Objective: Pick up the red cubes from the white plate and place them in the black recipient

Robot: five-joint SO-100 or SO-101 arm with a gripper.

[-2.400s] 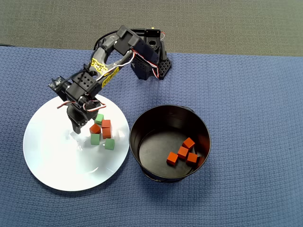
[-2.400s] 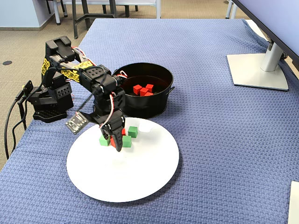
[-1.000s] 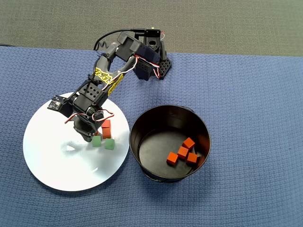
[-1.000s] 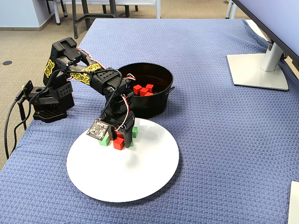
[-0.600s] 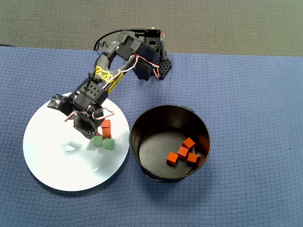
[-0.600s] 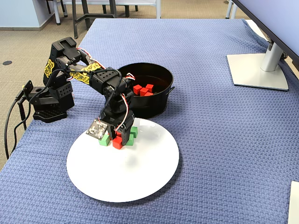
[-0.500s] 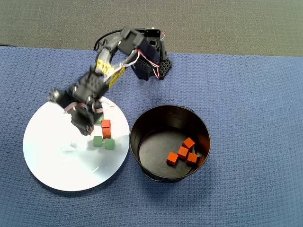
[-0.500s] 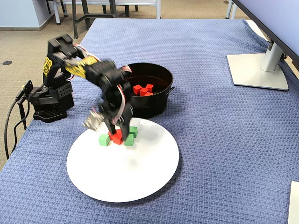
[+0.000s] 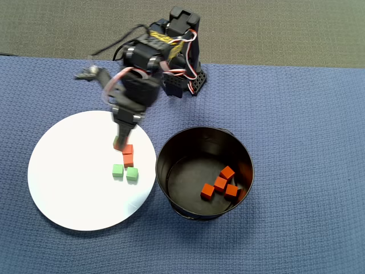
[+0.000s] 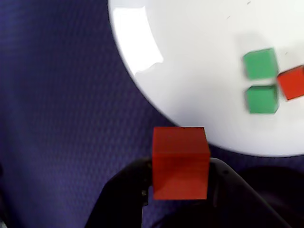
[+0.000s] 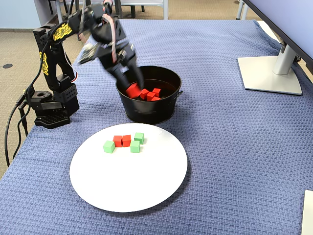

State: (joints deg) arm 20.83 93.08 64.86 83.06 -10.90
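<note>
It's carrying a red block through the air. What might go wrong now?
The red cube sticks out past the fingers, so it may slip onto the blue cloth before reaching the black bowl. Later, the two red cubes on the plate sit close beside green cubes; one might get grabbed too.

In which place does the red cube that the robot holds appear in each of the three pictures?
Overhead view: the red cube is at the arm's tip, over the upper right part of the white plate, mostly hidden by the jaws.
Wrist view: bottom centre, large, between the jaws.
Fixed view: left of centre, high up, in front of the black bowl's left rim.
Shared landmark: the white plate, seen in all three.
</note>
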